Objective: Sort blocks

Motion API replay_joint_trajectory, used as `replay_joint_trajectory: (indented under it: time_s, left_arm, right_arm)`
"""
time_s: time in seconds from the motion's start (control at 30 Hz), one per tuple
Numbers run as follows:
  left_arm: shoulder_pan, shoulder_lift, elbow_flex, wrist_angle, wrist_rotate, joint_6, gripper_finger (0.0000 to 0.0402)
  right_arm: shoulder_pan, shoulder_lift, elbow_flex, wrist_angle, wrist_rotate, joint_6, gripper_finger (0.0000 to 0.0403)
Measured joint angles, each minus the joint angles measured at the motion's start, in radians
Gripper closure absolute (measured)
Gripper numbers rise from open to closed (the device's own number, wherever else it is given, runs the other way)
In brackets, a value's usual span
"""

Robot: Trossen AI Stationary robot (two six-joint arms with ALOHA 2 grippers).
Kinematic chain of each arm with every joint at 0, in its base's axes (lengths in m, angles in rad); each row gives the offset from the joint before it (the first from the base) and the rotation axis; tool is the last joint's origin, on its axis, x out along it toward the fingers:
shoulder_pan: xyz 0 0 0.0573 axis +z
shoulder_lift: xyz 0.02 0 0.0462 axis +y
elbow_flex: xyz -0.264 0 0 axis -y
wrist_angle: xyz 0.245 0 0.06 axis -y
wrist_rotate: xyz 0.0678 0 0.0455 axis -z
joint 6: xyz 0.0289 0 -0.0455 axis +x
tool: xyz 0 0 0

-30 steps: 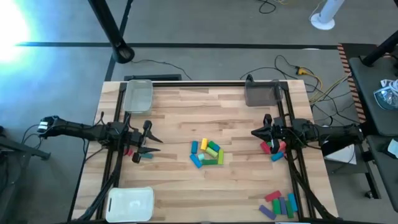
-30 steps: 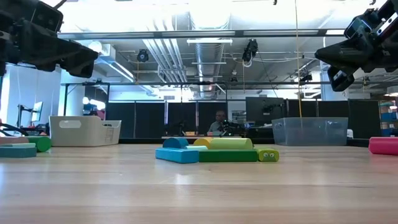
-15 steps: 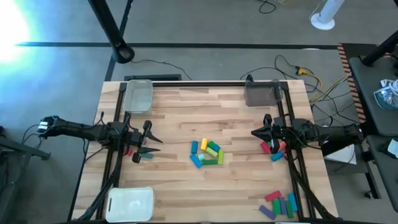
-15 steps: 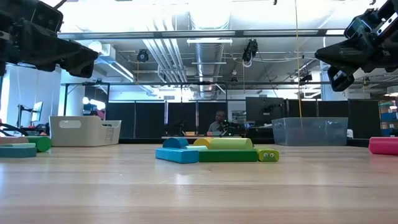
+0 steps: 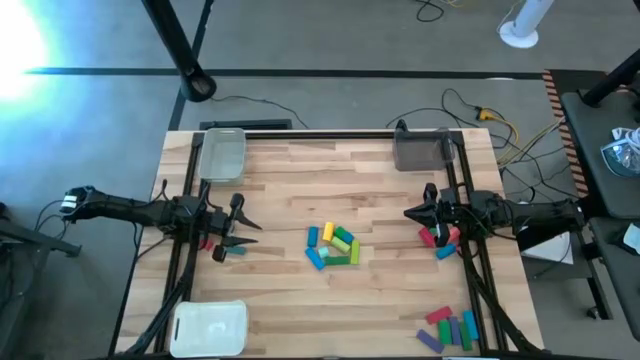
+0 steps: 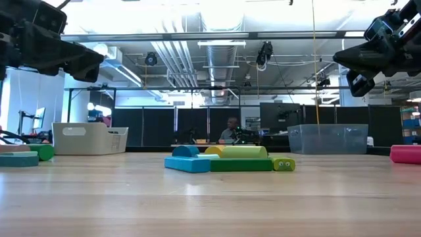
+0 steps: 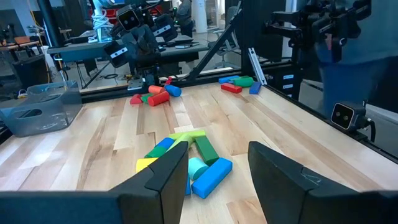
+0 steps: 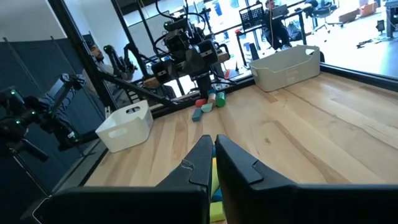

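Overhead, corner blocks (image 5: 449,328) show beside the right arm.

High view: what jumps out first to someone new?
The bright cluster of blocks at the middle of the wooden table, with the left gripper and right gripper hovering at either side of it, pointing inward. Next, a second pile of blocks at the table's near right corner, and trays at the other three corners, like the white tray.
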Motion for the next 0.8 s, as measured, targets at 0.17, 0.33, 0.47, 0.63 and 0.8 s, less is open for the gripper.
replay_joint_trajectory:
  time_s: [0.17, 0.33, 0.47, 0.63, 0.8]
  left_arm:
    - [0.0, 0.0, 0.0, 0.0, 0.0, 0.0, 0.0248]
    - [0.0, 0.0, 0.0, 0.0, 0.0, 0.0, 0.0248]
    - [0.0, 0.0, 0.0, 0.0, 0.0, 0.0, 0.0248]
    - [0.0, 0.0, 0.0, 0.0, 0.0, 0.0, 0.0248]
    - [0.0, 0.0, 0.0, 0.0, 0.0, 0.0, 0.0248]
  right_arm:
    - [0.0, 0.0, 0.0, 0.043, 0.0, 0.0, 0.039]
    - [0.0, 0.0, 0.0, 0.08, -0.001, 0.201, 0.039]
    - [0.006, 0.009, 0.0, 0.154, -0.034, 0.365, 0.039]
    - [0.053, 0.058, 0.086, 0.053, 0.014, 0.368, 0.039]
    - [0.088, 0.216, 0.267, -0.119, 0.241, 0.32, 0.039]
